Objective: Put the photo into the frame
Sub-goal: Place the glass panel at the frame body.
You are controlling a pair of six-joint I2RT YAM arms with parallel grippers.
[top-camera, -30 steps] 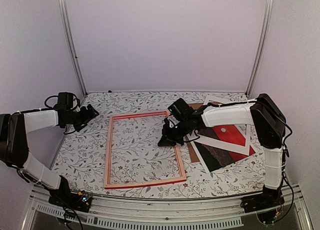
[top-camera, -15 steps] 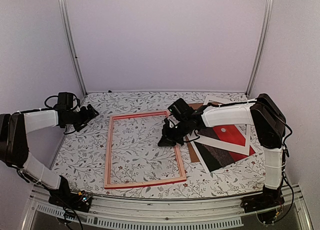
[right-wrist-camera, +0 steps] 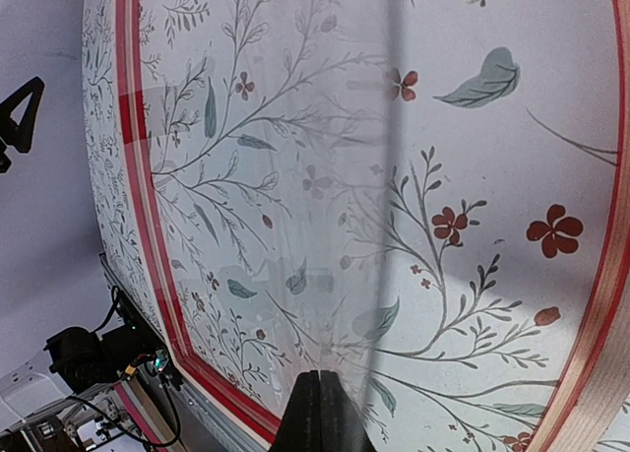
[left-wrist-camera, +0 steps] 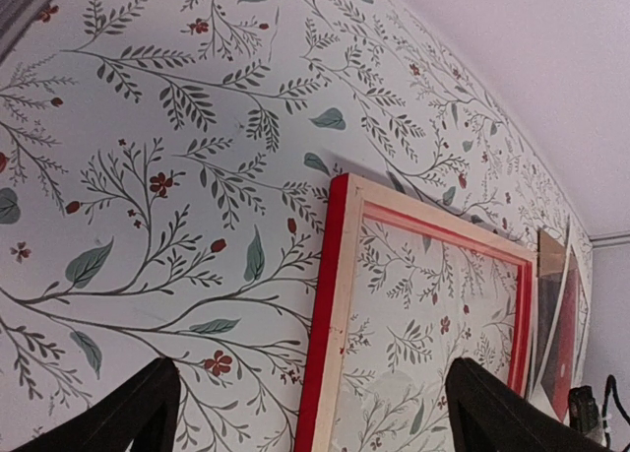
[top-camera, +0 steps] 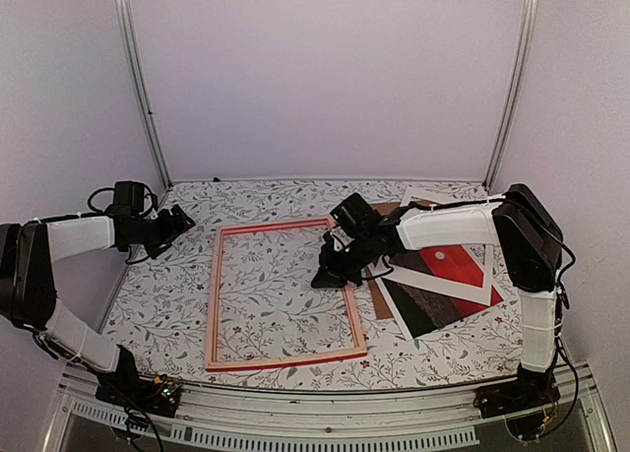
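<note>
Right claw (top-camera: 328, 273): clenched, gripping a clear plastic sheet, poised at the right rail of the frame (top-camera: 213, 296).
Left claw (top-camera: 180, 222): released wide, well off the frame's far-left corner.
Frame: flat on the table (top-camera: 157, 294), pale side up, long axis near-to-far; holds only the clear sheet over the table.
Photo (top-camera: 448, 267): right of the frame, beyond the right claw, skewed to the frame; right arm nearer.

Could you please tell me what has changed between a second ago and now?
Nothing has visibly changed. The right gripper stays shut by the right rail of the frame. The left gripper stays open, off to the frame's left. The photo still lies outside the frame, to its right.
</note>
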